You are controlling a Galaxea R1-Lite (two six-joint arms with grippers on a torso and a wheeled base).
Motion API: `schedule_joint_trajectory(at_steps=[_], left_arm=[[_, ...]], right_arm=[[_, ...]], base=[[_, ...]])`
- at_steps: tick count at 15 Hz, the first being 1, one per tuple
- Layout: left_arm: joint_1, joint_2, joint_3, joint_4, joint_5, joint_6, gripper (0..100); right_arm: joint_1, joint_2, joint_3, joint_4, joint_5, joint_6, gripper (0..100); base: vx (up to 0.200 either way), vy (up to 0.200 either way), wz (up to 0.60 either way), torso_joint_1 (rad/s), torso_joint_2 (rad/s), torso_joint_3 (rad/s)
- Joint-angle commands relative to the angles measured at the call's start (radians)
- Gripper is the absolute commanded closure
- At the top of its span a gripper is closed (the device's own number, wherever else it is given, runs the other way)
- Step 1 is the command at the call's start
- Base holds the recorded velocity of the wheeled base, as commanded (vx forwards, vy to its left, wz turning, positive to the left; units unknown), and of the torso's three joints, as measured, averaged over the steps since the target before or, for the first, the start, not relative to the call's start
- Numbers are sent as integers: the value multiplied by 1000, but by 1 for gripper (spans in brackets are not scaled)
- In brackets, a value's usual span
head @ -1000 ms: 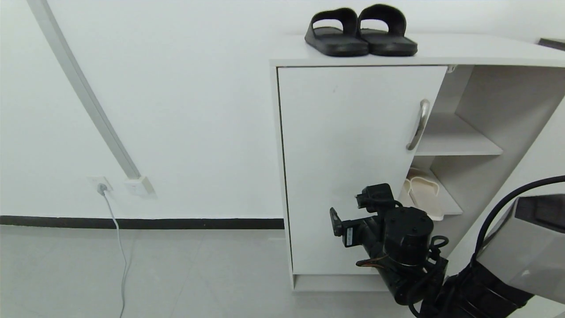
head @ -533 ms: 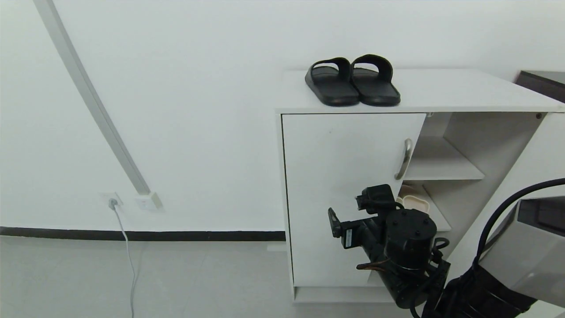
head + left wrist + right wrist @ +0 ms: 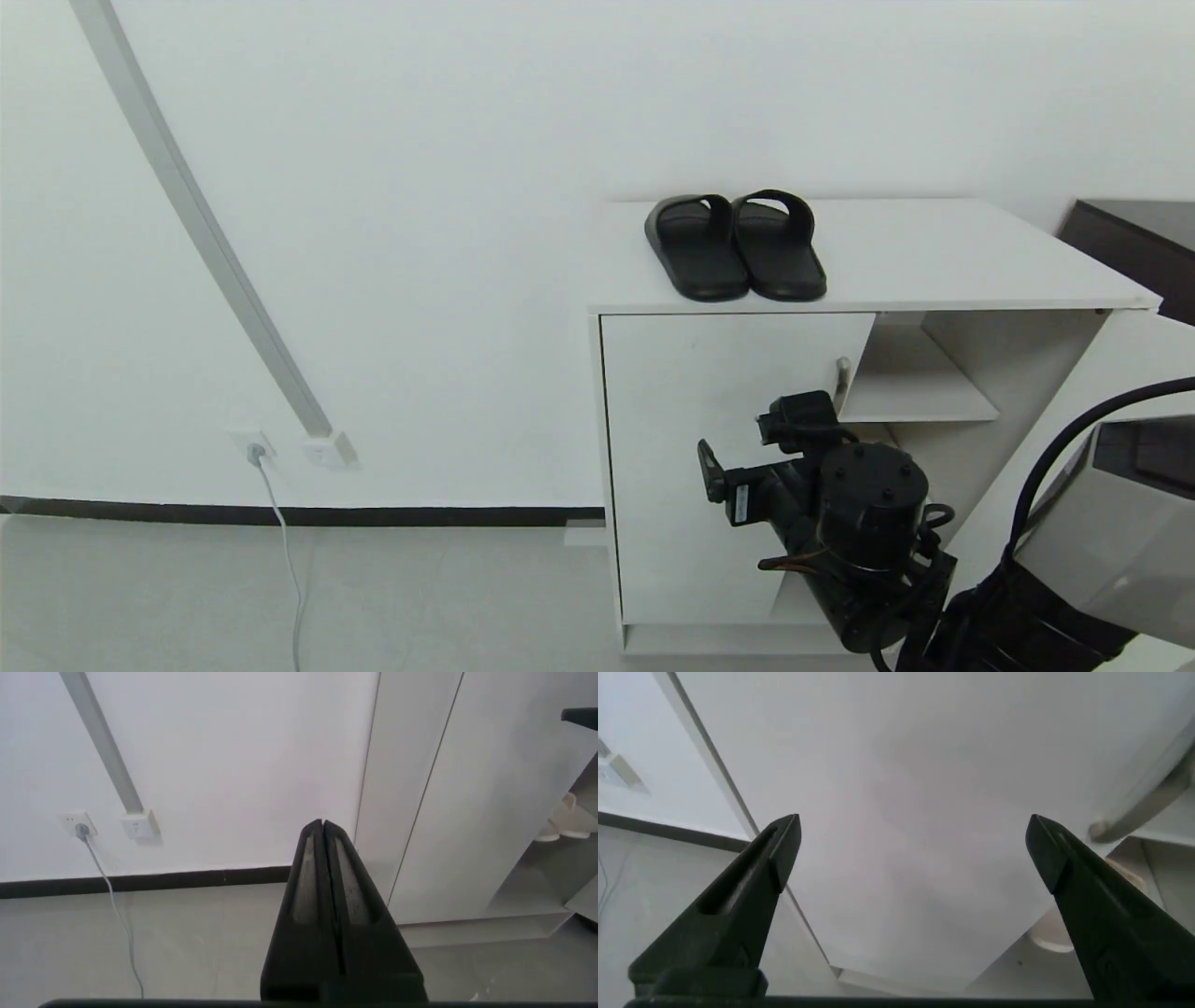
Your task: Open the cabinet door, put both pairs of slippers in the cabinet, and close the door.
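A pair of black slippers (image 3: 735, 245) lies on top of the white cabinet (image 3: 934, 252). The cabinet's left door (image 3: 691, 429) is closed, with its metal handle (image 3: 842, 373) at its right edge; the right door (image 3: 1120, 364) stands open. A beige slipper (image 3: 568, 819) lies on the lower shelf inside, with the beige slipper's edge (image 3: 1053, 935) seen past the closed door. My right arm (image 3: 840, 523) is low in front of the closed door, and my right gripper (image 3: 915, 835) is open, facing the door panel. My left gripper (image 3: 322, 831) is shut on nothing, off to the cabinet's left.
A bare upper shelf (image 3: 920, 392) shows in the open right half. On the wall to the left are a slanted grey conduit (image 3: 196, 224), a socket (image 3: 250, 446) with a cable (image 3: 289, 569) hanging to the tiled floor, and a black baseboard (image 3: 280, 513). A dark piece of furniture (image 3: 1139, 247) stands far right.
The whole head view has shifted: the cabinet now sits lower and smaller in the picture, so the camera has moved. My right arm keeps its place in the picture and now covers the beige slippers.
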Motion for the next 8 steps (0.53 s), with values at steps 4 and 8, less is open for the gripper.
schedule_joint_trajectory(at_steps=[4, 8], left_arm=[[0, 0, 0, 0, 0, 0, 100], [0, 0, 0, 0, 0, 0, 100]], right_arm=[[0, 1, 2, 0, 0, 0, 0], [-2, 1, 8, -8, -1, 0, 0]], base=[[0, 0, 0, 198, -507, -314], [0, 0, 0, 226, -542, -316]])
